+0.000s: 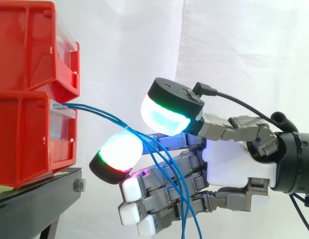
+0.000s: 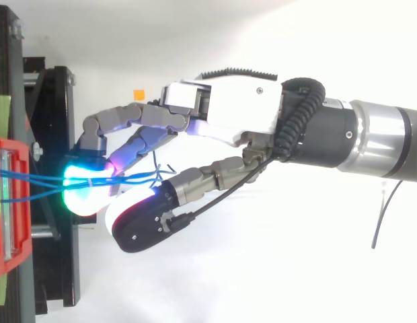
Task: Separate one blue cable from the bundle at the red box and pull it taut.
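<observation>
With my hand curled round the blue cables, I'd pinch one strand between thumb and fingertip, then draw away from the red box.

1. A black metal stand carries a silver hex bolt at its front corner.
2. A white fabric curtain hangs behind.
3. A small orange square marker sits near the stand.
</observation>
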Available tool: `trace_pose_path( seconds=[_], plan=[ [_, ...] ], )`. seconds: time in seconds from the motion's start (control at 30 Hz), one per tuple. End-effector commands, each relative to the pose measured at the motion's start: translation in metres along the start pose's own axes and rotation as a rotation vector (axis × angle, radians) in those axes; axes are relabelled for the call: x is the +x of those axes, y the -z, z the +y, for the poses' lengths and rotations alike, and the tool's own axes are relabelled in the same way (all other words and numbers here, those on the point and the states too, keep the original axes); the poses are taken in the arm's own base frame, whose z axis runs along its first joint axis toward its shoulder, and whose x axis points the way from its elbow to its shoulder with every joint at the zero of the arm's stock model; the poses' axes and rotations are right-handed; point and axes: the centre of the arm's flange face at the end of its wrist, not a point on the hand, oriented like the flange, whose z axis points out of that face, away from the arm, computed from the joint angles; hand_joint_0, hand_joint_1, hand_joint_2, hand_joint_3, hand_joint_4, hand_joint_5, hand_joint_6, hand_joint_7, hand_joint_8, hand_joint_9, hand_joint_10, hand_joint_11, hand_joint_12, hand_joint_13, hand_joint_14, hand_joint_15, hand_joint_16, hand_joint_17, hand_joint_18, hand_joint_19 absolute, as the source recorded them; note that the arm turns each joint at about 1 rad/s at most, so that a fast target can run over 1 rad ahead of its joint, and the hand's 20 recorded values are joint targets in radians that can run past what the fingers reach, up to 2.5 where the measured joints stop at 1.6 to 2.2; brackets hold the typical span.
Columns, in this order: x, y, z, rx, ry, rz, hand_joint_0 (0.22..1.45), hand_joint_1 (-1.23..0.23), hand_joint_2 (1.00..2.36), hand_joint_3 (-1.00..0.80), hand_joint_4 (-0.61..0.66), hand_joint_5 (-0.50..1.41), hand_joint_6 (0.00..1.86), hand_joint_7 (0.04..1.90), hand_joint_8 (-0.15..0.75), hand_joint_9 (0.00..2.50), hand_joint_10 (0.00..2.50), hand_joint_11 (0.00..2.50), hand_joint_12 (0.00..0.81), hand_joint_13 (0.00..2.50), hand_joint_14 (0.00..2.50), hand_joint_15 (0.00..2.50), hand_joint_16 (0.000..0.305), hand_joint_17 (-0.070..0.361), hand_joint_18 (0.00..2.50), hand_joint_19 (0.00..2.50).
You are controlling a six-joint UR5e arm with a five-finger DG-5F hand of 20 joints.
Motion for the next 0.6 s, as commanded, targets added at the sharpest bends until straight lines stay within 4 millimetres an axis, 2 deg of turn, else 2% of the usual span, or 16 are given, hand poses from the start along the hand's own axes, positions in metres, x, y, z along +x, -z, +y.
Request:
trace_pose_path(
  seconds=[0.0,0.57],
  plan=[
    [-0.001,0.0,0.0,-0.001,0.0,0.001,0.6,-0.66,1.01,-0.34,0.14,-0.18,0.61,1.14,0.284,0.75,0.02,0.7,0.359,0.75,0.02,0.56,0.039,0.087,0.52,0.64],
    [-0.006,-0.01,0.015,-0.032,-0.005,0.015,0.57,-0.52,1.0,-0.44,0.14,-0.17,0.69,1.05,0.304,0.84,0.02,0.76,0.375,0.81,0.02,0.61,0.041,0.092,0.57,0.67]
  ],
)
